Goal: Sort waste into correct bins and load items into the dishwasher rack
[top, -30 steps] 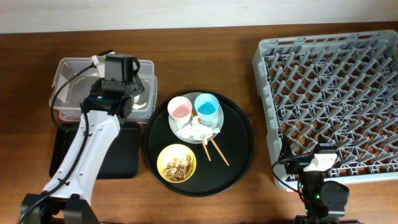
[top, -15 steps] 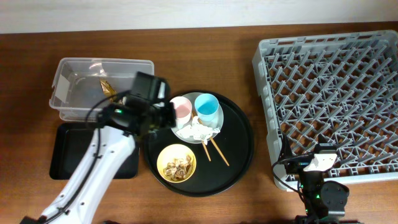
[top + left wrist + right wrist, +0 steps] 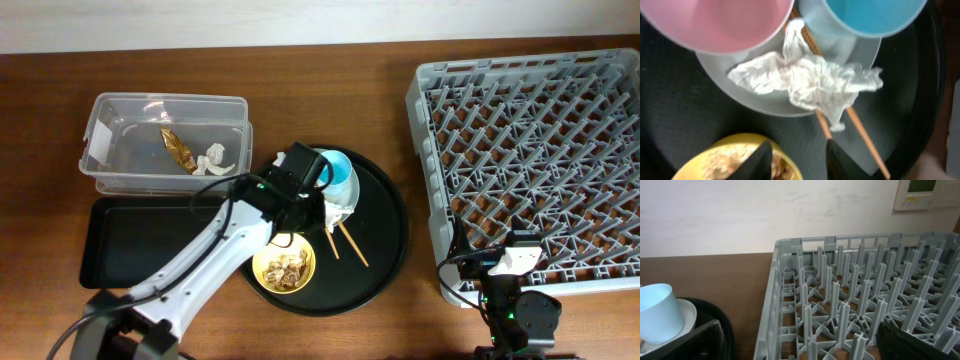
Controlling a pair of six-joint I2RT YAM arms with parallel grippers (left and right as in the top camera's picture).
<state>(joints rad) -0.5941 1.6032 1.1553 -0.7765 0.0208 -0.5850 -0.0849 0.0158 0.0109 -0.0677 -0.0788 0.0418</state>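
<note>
Your left arm point(image 3: 205, 255) wears smooth white shells on its long links, with black joints between them and a boxy black head at the wrist. The left gripper point(image 3: 800, 160) ends in two matte black, wedge-shaped fingertips. Your right arm point(image 3: 515, 300) is mostly black, with a pale grey-white cap on top and a small green light. Thin black cables point(image 3: 449, 255) loop beside it. The right gripper point(image 3: 802, 345) has broad, flat, dark fingers.

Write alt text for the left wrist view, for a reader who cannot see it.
A crumpled white napkin lies on a pale plate over wooden chopsticks, ahead of the left gripper, whose jaws stand apart, empty. A pink cup and a blue cup sit beyond; a yellow bowl of food scraps is nearest.
</note>
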